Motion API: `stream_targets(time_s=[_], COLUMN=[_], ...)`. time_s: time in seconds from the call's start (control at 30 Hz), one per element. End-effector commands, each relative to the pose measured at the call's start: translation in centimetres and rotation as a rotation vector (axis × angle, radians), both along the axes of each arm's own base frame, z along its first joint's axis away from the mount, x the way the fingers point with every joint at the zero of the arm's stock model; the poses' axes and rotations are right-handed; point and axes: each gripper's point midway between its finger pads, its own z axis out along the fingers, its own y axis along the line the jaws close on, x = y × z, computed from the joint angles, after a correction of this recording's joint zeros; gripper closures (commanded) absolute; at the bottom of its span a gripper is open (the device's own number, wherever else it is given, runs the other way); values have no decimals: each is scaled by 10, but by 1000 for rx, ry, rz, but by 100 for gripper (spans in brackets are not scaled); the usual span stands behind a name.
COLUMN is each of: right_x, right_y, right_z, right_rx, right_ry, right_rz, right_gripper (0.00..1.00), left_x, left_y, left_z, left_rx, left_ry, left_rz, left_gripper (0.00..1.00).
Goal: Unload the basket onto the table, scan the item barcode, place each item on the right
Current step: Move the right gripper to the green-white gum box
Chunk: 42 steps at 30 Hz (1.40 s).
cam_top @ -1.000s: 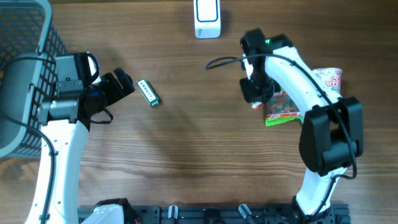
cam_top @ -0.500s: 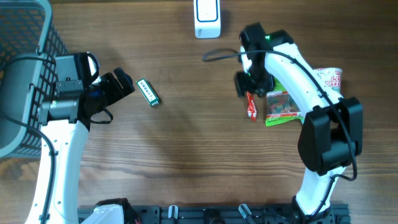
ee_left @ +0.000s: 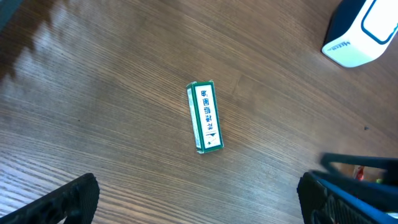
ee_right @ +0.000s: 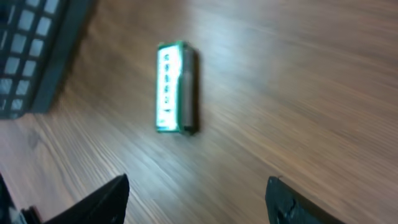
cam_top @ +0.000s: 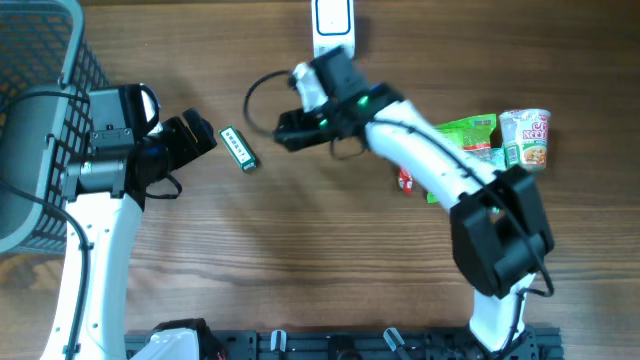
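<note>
A small green box (cam_top: 238,148) lies flat on the wooden table between my two grippers. My left gripper (cam_top: 208,138) stands open just left of it, and in the left wrist view the box (ee_left: 205,116) lies ahead of the wide-apart fingers (ee_left: 69,199). My right gripper (cam_top: 284,132) hovers open a little to the right of the box, holding nothing. The right wrist view shows the box (ee_right: 175,87) ahead of the open right gripper (ee_right: 199,205). The white scanner (cam_top: 333,25) stands at the table's far edge. A red packet (cam_top: 404,180) lies loose on the table.
A dark wire basket (cam_top: 40,100) fills the far left, seen also in the right wrist view as the basket (ee_right: 37,50). A green snack bag (cam_top: 465,135) and a cup of noodles (cam_top: 527,135) lie at the right. The scanner (ee_left: 362,31) shows in the left wrist view.
My right gripper opened, left the red packet on the table beside the green bag, and swung left toward the green box. The left arm has not moved.
</note>
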Motion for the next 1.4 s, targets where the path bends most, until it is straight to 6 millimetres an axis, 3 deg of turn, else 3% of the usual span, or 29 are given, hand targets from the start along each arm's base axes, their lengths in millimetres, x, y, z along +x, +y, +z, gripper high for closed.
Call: stream_targets(time_s=[0.0, 0.13, 0.43, 0.57, 0.8, 0.9, 1.17, 1.37], right_x=[-14, -16, -20, -27, -20, -21, -19, 5], right_y=[17, 34, 79, 91, 86, 85, 79, 37], right_z=[-31, -38, -70, -83, -112, -120, -120, -92], right_rx=[-57, -109, 73, 118, 43, 18, -16, -200], right_ry=[-75, -196, -178, -163, -186, -188, -188, -274], right_rz=[-17, -7, 115, 157, 110, 100, 70, -76], right_gripper=[32, 32, 22, 21, 24, 37, 56, 57], left_x=[1, 1, 1, 1, 1, 1, 1, 1], left_y=[-3, -3, -3, -3, -3, -3, -3, -3], left_z=[-1, -1, -1, -1, -1, -1, -1, -1], left_rx=[-2, -2, -2, -2, -2, -2, -2, -2], left_ry=[1, 1, 1, 1, 1, 1, 1, 1], left_rz=[-15, -15, -15, -15, -15, -15, -15, -15], left_gripper=[0, 0, 0, 0, 0, 0, 0, 0])
